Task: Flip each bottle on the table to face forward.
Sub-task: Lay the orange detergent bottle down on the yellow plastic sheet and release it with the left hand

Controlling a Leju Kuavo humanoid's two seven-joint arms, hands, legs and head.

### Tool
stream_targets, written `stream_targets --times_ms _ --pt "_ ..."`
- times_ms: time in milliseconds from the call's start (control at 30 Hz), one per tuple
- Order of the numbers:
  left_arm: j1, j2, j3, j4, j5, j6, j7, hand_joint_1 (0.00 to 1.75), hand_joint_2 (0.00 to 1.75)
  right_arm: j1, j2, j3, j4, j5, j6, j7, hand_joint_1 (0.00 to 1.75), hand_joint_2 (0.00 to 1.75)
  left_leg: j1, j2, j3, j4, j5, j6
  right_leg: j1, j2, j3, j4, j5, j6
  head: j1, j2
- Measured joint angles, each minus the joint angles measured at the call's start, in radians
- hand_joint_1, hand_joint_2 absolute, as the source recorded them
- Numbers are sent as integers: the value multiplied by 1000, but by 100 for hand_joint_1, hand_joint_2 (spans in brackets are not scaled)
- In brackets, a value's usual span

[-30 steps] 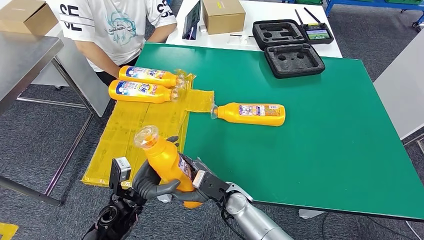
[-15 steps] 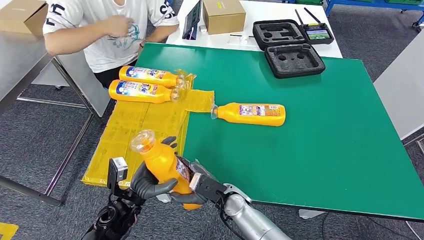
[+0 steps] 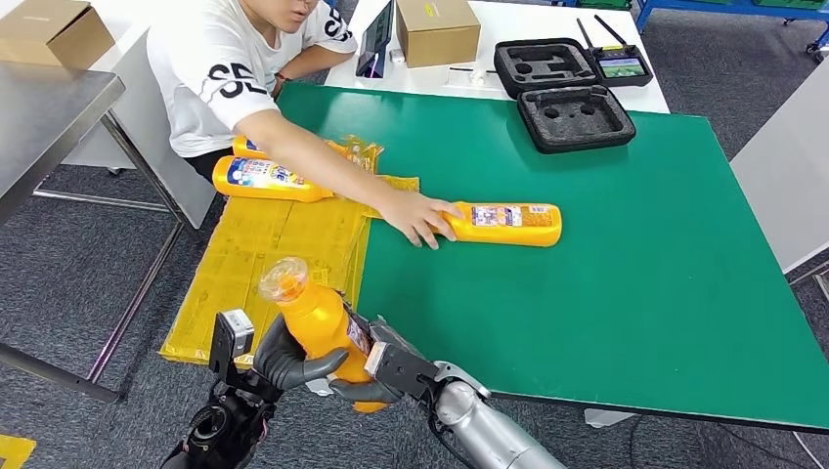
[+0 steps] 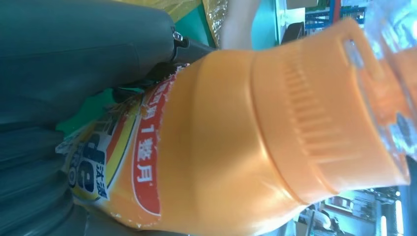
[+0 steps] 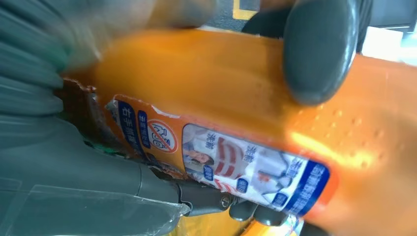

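Both my hands hold one orange bottle off the table's front left corner, its clear cap up and tilted left. My left hand grips it from the left and my right hand from the right. In the left wrist view the bottle shows its neck and red label edge beside my left hand. In the right wrist view my right hand wraps the bottle, whose printed label shows. Another orange bottle lies on the green table, with a person's hand on its cap end.
Two more bottles lie on the yellow sheet at the table's left: both partly behind the person's arm. Black foam cases and a cardboard box stand at the back.
The person has leaned over and laid a hand on the bottle lying on the table, which has shifted slightly right. The bottle in my hands has barely moved.
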Motion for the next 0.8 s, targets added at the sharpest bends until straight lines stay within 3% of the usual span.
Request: stream_targets --times_ms 67,333,467,633,800 --pt "0 2 0 -1 -2 5 0 175 175 5 0 -2 -8 -2 -6 6 0 0 0 0 0 0 0 0 0 0 0 0 0 0 0 0" --pt "6 4 1 -27 -15 60 -5 175 175 40 0 -30 -79 -35 -43 31 0 0 0 0 0 0 0 0 0 0 0 0 0 0 0 0" --pt "7 3 3 -48 -60 112 -20 175 175 81 -6 -41 -175 -34 -111 33 0 0 0 0 0 0 0 0 0 0 0 0 0 0 0 0" --pt "6 3 11 -77 -161 229 -54 175 175 145 -37 -45 -365 -19 -205 47 0 0 0 -1 0 0 0 0 0 0 0 0 0 0 1 0" --pt "8 9 86 -79 -244 366 -47 161 175 184 -73 -51 -553 -23 -271 23 0 0 0 2 0 0 0 -1 0 3 -2 0 0 -1 0 0"
